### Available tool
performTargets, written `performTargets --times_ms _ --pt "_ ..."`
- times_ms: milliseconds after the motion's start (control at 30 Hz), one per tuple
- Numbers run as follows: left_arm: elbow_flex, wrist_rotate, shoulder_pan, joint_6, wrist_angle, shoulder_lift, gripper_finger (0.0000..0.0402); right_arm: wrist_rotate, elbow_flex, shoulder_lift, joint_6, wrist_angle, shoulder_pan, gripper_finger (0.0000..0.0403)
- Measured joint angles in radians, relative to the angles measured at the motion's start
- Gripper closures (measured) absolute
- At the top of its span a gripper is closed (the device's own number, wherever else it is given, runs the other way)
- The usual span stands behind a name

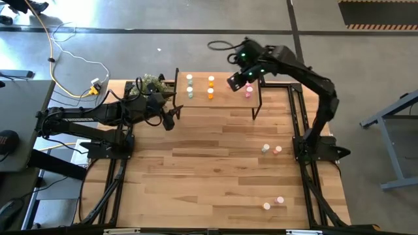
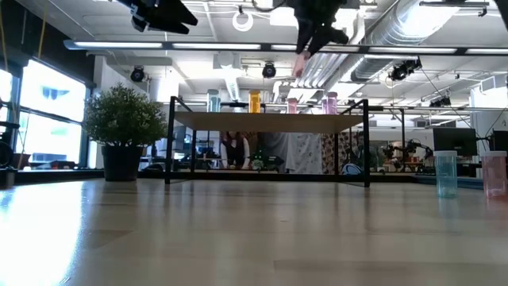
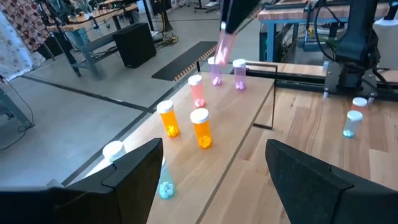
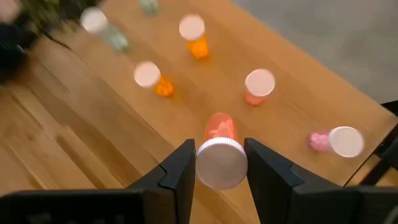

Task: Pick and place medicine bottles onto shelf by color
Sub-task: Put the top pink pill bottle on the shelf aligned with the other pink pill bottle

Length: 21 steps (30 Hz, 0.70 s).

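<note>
My right gripper (image 4: 219,163) is closed on the white cap of a small red-pink medicine bottle (image 4: 219,130), holding it upright above the right part of the small light-wood shelf on black metal legs (image 1: 228,99). Below it on the board stand two orange bottles with white caps (image 1: 211,87) near the middle, two pale green bottles (image 1: 189,85) toward the left end, and pink bottles (image 3: 227,73) at the right end; a red-pink one (image 3: 196,91) stands between the orange and pink groups.

My left gripper (image 1: 171,116) hangs just off the shelf's left end with its fingers spread wide and nothing between them.

On the slatted wooden tabletop (image 1: 196,176), well right of centre, a pale green and a pink bottle (image 1: 272,149) stand together. Two more pink bottles (image 1: 273,203) sit nearer the front right edge.
</note>
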Motion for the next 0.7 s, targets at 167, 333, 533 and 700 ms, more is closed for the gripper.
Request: performTargets --times_ms 167,333,533,700 --pt "0.0 0.0 0.0 0.0 -0.001 0.0 0.0126 -0.007 0.0 0.066 -0.034 -0.014 0.003 0.0286" --pt "0.0 0.0 0.0 -0.008 -0.001 0.0 0.0126 -0.007 0.0 0.117 -0.066 -0.043 0.008 0.0286" --pt "0.0 0.0 0.0 -0.008 -0.001 0.0 0.0126 -0.007 0.0 0.151 -0.105 -0.051 0.028 0.0286" --pt "0.0 0.0 0.0 -0.008 -0.002 0.0 0.0126 0.005 0.0 0.174 -0.136 -0.053 0.034 0.0286"
